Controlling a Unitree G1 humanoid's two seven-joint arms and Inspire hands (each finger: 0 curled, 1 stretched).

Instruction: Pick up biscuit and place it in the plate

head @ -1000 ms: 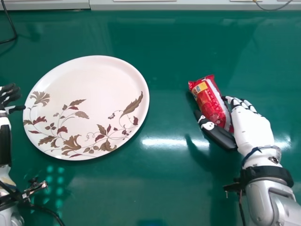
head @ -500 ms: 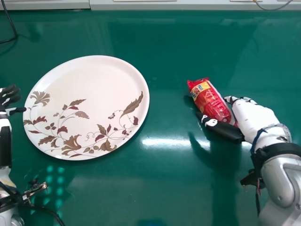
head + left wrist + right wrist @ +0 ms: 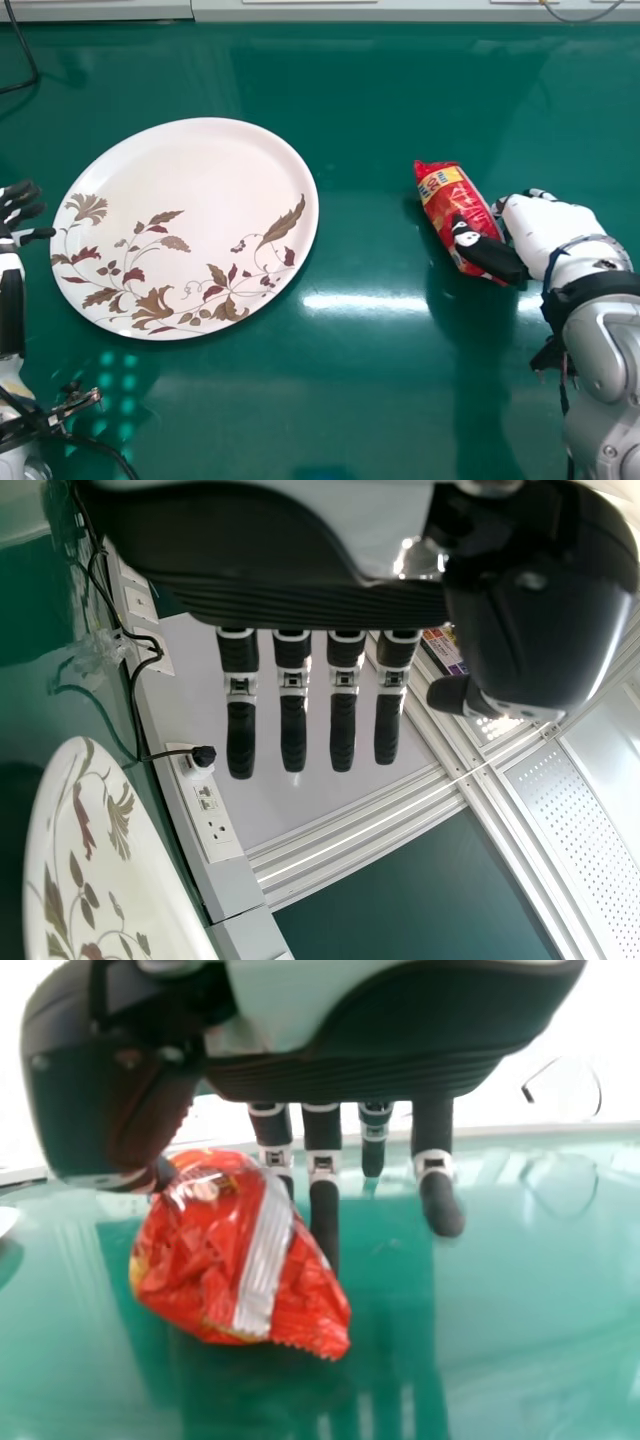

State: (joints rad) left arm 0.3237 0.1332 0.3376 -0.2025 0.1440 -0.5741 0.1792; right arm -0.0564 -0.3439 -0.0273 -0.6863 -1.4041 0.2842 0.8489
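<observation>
Biscuit (image 3: pixel 436 205), in its red wrapper, is lying on the right side of the plate (image 3: pixel 185 165), well apart from the rim. Its yellow-marked end is pointing away from the robot and slanting a little toward the plate's side, while its near end is running in under the right hand (image 3: pixel 550 225). That hand, farther to the right of the plate than the wrapper's marked end, is pinching the wrapper: the thumb (image 3: pixel 485 252) is crossing over it from the side nearer the robot, and the fingers (image 3: pixel 325 1210) are reaching down along its other side, fairly straight, with gaps showing between them. The pictures are not making clear whether the wrapper is touching the green table (image 3: pixel 350 400) or hanging just above it.

Just beside the plate's left rim, the left hand (image 3: pixel 18 208) is holding nothing; its fingers (image 3: pixel 293 730) are stretching out straight and slightly spread, with the thumb standing off to one side. The plate is resting flat, its brown and dark red leaf pattern curving along the side nearer the robot. Beyond the plate, a pale strip (image 3: pixel 100 10) is running along the table's far edge, and a black cable (image 3: pixel 27 55) is looping down at the plate's far left.
</observation>
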